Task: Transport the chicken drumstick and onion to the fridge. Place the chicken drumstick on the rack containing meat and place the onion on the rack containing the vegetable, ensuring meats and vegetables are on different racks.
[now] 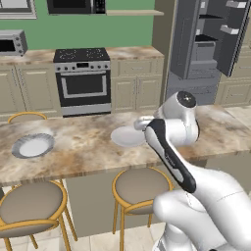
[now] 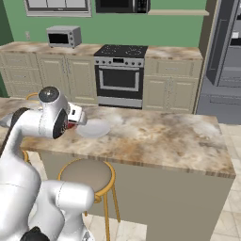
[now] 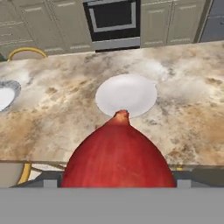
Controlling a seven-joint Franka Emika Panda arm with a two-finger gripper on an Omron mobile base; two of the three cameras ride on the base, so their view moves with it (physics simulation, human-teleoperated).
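The glossy red, round onion is being held close against the hand camera, its pointed tip upward, above the near edge of the marbled beige stone table. In the right base view a sliver of red is showing at the white hand, just beside the flat white round plate lying on the table. The fingers themselves are showing on both sides of the onion, but the grip is judged, not seen: the jaws are being kept wide, apparently clamped around the onion's girth. The step in hand is judged to be the carrying of the onion, already lifted off the table. The tall dark-grey double-door fridge is standing open well beyond the table, at the far right. The next move is calling for the base to be driven round the table toward it, with the onion destined for the lower black shelf. The drumstick cannot be made out.
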